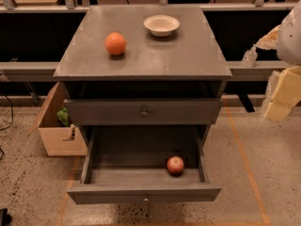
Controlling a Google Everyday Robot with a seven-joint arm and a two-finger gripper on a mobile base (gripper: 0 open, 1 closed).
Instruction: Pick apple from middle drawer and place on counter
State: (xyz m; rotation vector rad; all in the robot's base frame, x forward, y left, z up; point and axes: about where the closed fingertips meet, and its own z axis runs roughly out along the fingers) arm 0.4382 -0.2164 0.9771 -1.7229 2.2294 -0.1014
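The small red apple [175, 165] lies in the open middle drawer [117, 193], on its floor at the front right, close to the front wall. The drawer is pulled well out below the closed drawer front [143, 112] above it. The counter [155, 58] is the cabinet's flat dark grey top. My gripper [278, 95] is at the right edge of the view, right of the cabinet and about level with the upper drawer. It is well away from the apple and holds nothing I can see.
On the counter stand an orange fruit [115, 44] at the left and a white bowl [161, 25] at the back right. An open cardboard box [59, 135] sits on the floor left of the cabinet. A railing runs behind.
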